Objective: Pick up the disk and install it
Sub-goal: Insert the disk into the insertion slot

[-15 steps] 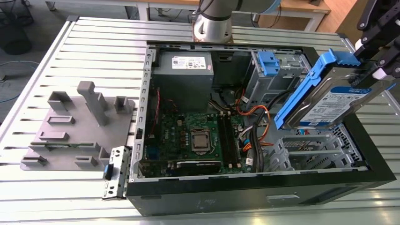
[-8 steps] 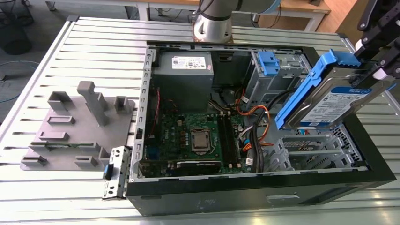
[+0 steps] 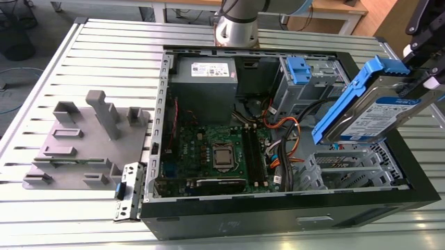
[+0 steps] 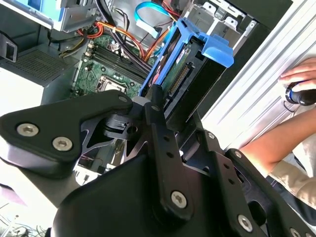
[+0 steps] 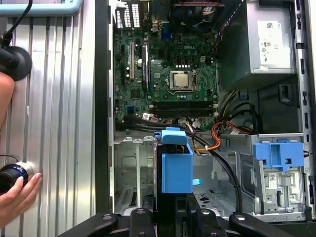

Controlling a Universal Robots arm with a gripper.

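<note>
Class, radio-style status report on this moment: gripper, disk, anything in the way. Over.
Gripper jaws shut on the disk. Disk aloft, tilted, over the open computer case, not yet seated. Cables near the bay; a hand beside the case.

The disk hangs tilted above the open computer case, over the metal bays at the exterior view's right. Its labelled face shows, edged by the blue carrier frame. The gripper clasps the disk's upper end. Inside the case lie a green motherboard, a grey metal box and a blue latch piece. A grey fixture block sits on the slatted table, just beside the case on the exterior view's left.
</note>
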